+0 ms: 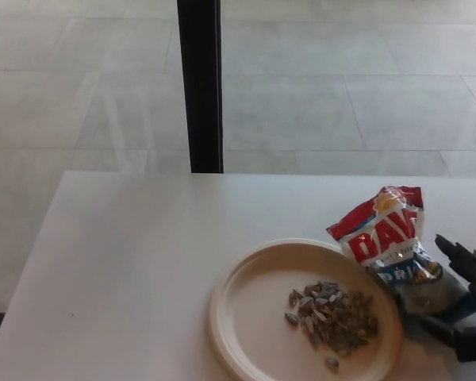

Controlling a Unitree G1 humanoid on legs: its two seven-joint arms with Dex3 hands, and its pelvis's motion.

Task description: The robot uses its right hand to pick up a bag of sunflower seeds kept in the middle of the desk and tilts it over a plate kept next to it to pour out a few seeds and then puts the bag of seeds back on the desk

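The red, white and blue sunflower seed bag (387,236) leans on the desk just right of the cream plate (250,305), its open top pointing up and left. A heap of seeds (333,316) lies on the plate's right half. My right hand (462,305) is at the picture's right edge, beside the bag's lower end. Its fingers (458,255) are spread and stand off the bag, while the thumb lies below the bag's clear bottom. My left hand does not show.
The white desk (127,262) runs to the left and front of the plate. A black post (199,83) rises behind the desk's far edge, with tiled floor beyond. One stray seed (332,363) lies near the plate's front rim.
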